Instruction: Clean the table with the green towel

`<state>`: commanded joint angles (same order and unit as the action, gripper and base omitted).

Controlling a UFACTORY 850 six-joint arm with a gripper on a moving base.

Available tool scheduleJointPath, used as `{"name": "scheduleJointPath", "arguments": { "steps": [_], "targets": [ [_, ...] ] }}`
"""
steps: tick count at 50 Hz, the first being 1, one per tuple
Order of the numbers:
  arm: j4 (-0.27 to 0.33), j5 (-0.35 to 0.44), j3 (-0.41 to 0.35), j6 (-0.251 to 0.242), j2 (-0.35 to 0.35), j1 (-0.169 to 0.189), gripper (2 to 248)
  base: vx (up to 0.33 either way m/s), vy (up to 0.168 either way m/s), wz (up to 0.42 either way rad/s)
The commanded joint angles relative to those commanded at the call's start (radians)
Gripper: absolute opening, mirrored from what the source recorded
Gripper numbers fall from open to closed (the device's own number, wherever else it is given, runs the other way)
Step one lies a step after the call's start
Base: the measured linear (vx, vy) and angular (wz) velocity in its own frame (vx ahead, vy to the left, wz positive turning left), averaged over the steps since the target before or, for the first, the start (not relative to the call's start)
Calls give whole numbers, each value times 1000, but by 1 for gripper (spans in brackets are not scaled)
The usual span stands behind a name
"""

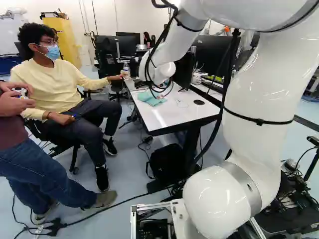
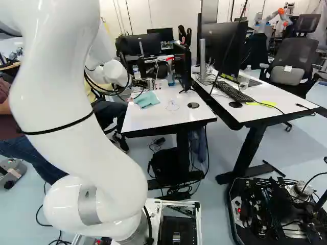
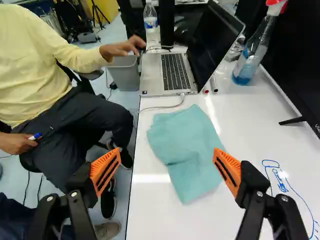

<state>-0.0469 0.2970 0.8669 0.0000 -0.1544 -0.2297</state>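
White and glossy, the table (image 3: 160, 215) carries the green towel (image 3: 182, 145), rumpled near its edge, with blue marker lines (image 3: 281, 186) to one side. Beyond the towel stand an open laptop (image 3: 174, 70), a water bottle (image 3: 150, 22) and a spray bottle (image 3: 247, 62) of blue liquid. A seated person's hand (image 3: 123, 49) is at the laptop. A grey bin (image 3: 123, 74) is beside the table. The gripper (image 3: 165, 164) is wide open, its orange pads well apart, the towel ungripped ahead of them.

In the right base view, you see your arm (image 2: 76, 127) at left, green towel (image 2: 146, 99) on table (image 2: 153, 119), keyboard (image 2: 234, 91) on desk (image 2: 268, 92)
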Motion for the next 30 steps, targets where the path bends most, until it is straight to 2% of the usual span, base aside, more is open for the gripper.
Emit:
{"name": "scheduleJointPath", "arguments": {
  "steps": [14,30],
  "targets": [
    [1,141,-75,0,39,18,247,0,0,0],
    [1,167,-128,0,69,31,247,0,0,0]
  ]
}}
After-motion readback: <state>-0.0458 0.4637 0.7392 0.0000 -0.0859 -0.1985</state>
